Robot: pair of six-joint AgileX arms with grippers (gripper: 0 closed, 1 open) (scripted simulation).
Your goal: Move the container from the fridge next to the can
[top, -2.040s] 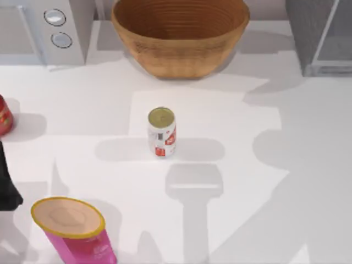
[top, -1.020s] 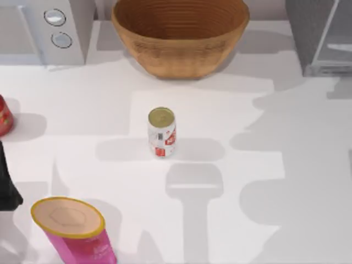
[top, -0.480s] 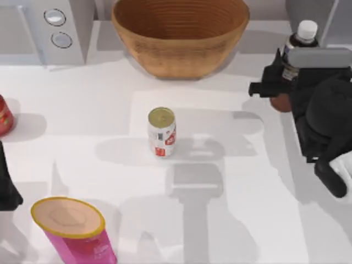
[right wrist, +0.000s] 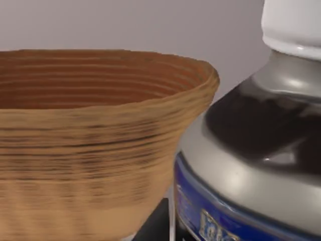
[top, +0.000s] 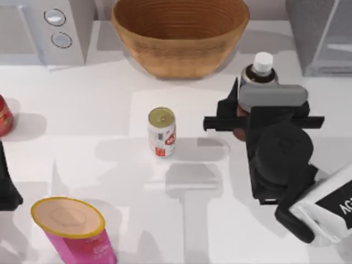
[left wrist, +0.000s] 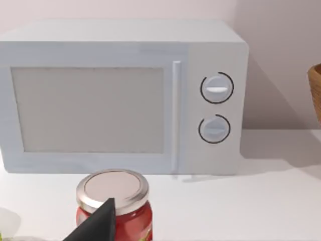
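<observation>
One bottle (top: 259, 70), the task's container, is held upright by the right gripper (top: 242, 122), between the basket (top: 179, 33) and the fridge (top: 319, 36) at the table's right rear. It hangs to the right of the can (top: 161, 132), apart from it, with bare table (top: 110, 93) between. The fingers are closed around its lower body, though the wrist housing hides the contact itself. Its white cap and dark shoulder show above the gripper; in the right wrist view the bottle (right wrist: 251, 150) looks glossy, so it is probably rigid, smooth and rather slippery, likely glass and breakable. A hold on the label band, low on the body, seems safest for a tall, top-heavy shape. Whether its base touches the table cannot be told. The left arm (top: 6, 181) is parked at the left edge, near a red jar (left wrist: 114, 203), a microwave (left wrist: 120, 95) and a pink canister (top: 74, 228).
</observation>
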